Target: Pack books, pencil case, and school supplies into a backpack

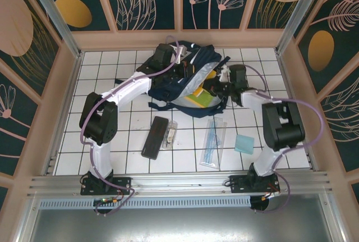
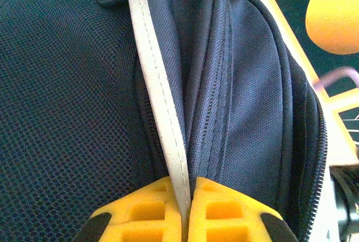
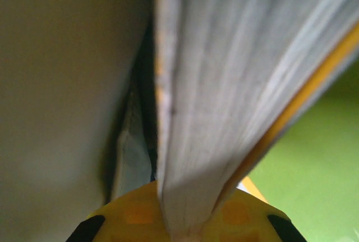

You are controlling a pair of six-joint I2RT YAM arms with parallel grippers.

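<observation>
Found the left gripper pinched shut on the white reflective stripe of the backpack, holding up its flap at the far middle of the table. Found the right gripper clamped narrow on the page edge of the yellow-orange book, right at the backpack's mouth, just beside the yellow-green book, itself partly showing at that opening. Judged the risks thus: could catch the book's corner on the zipper lip through a slanted push; could fan the pages and lose so thin a pinch; could drop the flap over the mouth through a slip of the stripe from the left pads; could shove the green book back out. Counted two books, both at the opening; one black pencil case; one small clear tube just beside it; one ruler set; one teal pad, these four on the tiles nearer the arms; one backpack.
</observation>
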